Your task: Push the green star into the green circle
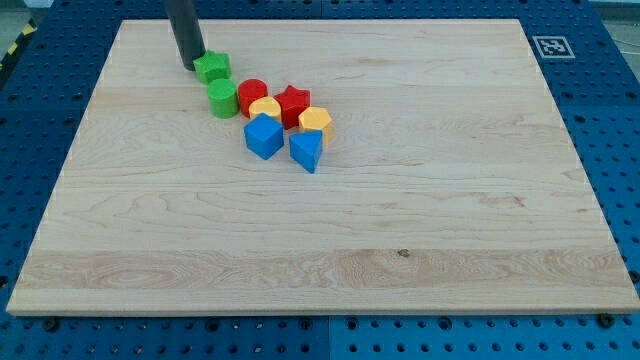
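The green star (212,67) lies near the view's top left on the wooden board (400,230). The green circle (222,98), a short cylinder, sits just below it, and the two nearly touch. My tip (190,66) rests on the board right at the star's left side, touching it or almost so. The dark rod rises from there out of the view's top.
A cluster sits to the right of the green circle: a red circle (252,95), a red star (292,104), a yellow block (265,107), a yellow hexagon (315,121), a blue cube (264,136) and a blue block (306,150). A marker tag (551,46) lies off the board's top right corner.
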Motion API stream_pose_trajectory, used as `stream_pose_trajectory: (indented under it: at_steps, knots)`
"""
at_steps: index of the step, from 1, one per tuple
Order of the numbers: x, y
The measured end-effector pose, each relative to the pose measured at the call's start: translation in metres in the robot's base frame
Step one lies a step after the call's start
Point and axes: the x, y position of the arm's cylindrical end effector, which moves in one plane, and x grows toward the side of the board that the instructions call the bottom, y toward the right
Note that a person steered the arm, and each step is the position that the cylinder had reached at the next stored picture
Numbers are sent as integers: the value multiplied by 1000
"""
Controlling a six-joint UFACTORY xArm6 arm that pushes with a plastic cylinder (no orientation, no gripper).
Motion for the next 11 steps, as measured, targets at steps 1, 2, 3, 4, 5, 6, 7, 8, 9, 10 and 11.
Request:
stream_pose_trajectory:
  at_steps: [1, 2, 3, 4, 5, 6, 7, 8, 9, 10, 11]
  knots:
    - [5, 2]
    - [11, 2]
    - [-13, 3]
    - [-29, 4]
    - [-27, 6]
    - [-13, 10]
    - [-1, 13]
    - [0, 36]
    - [0, 44]
    - [-13, 47]
    - [-7, 92]
